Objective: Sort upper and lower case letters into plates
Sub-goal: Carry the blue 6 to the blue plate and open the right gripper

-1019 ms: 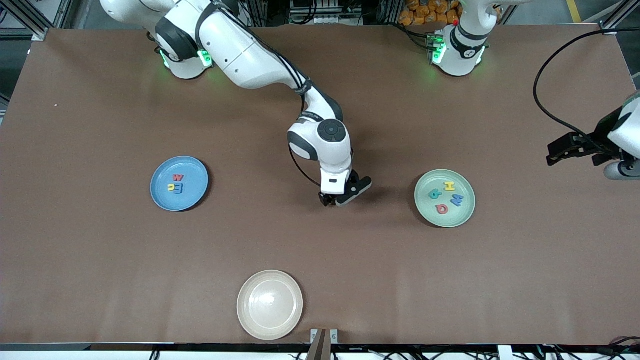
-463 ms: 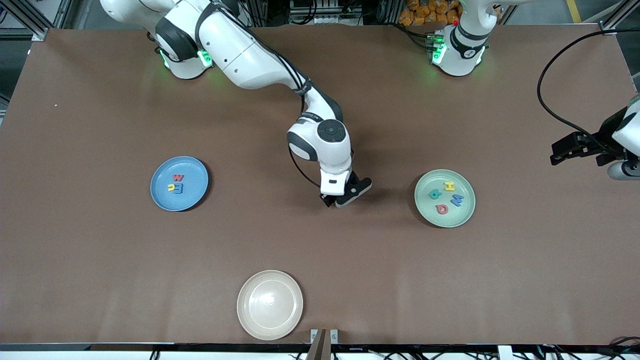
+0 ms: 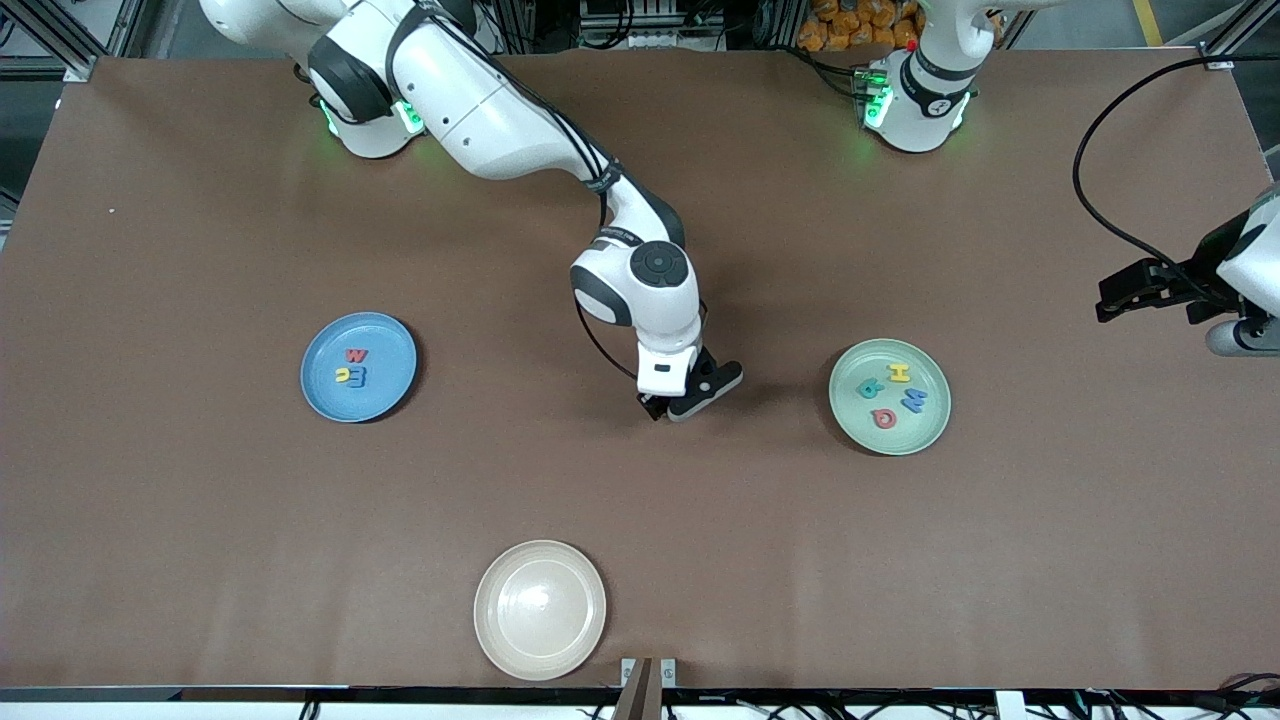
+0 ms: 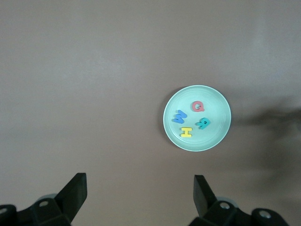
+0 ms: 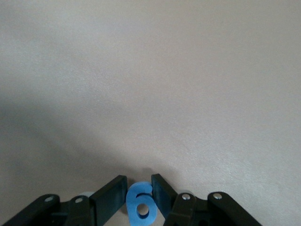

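One blue letter (image 5: 140,205) now sits pinched in your right claw (image 3: 662,407), which has just closed at mid-frame on the table (image 3: 200,520); next, carry it to a plate. Your left claw (image 4: 138,195) waits wide at right edge.

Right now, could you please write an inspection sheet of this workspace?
Surface: brown table, bare between plates.
Job's things: blue plate holds three letters; green plate holds four; blue letter in right gripper.
Clutter: cream plate, nearest the camera.
Grippers: right gripper shut on blue letter, low at mid-table; left gripper open, waits at its table end.
Cables: black cable by left arm.
Surroundings: orange things past the table edge.
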Available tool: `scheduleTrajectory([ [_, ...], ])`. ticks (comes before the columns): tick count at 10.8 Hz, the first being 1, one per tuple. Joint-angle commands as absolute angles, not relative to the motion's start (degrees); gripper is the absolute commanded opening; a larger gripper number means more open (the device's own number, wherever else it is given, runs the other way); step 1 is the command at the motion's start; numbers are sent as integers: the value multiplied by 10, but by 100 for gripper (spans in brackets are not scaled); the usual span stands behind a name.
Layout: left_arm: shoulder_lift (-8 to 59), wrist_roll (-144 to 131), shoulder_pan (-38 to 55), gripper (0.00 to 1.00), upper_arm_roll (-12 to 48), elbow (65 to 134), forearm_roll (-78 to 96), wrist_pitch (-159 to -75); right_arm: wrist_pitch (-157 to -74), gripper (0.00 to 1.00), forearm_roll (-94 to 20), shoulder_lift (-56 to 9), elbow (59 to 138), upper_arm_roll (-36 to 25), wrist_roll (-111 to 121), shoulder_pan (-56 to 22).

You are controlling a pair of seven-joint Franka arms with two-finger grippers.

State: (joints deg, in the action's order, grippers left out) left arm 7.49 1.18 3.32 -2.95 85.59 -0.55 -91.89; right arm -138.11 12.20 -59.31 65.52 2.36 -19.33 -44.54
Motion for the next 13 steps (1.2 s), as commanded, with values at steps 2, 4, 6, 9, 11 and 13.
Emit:
scheduleTrajectory([
  [2,72,25,39,100,-30,856,-1,-906,-1317,7,92,-520,674,47,-175,-404],
  [4,73,26,40,100,-25,857,2,-903,-1234,7,31,-451,701,54,-117,-358],
  [6,69,39,33,100,-24,854,5,-894,-1153,8,-8,-388,737,54,-58,-298],
  [9,63,40,33,100,-25,853,20,-888,-1104,8,-42,-273,894,52,69,-177],
  [11,57,41,29,100,-26,852,20,-887,-1077,8,-42,-253,940,41,161,-107],
  [13,54,42,26,100,-30,850,18,-882,-1073,10,-41,-256,974,20,205,-70],
])
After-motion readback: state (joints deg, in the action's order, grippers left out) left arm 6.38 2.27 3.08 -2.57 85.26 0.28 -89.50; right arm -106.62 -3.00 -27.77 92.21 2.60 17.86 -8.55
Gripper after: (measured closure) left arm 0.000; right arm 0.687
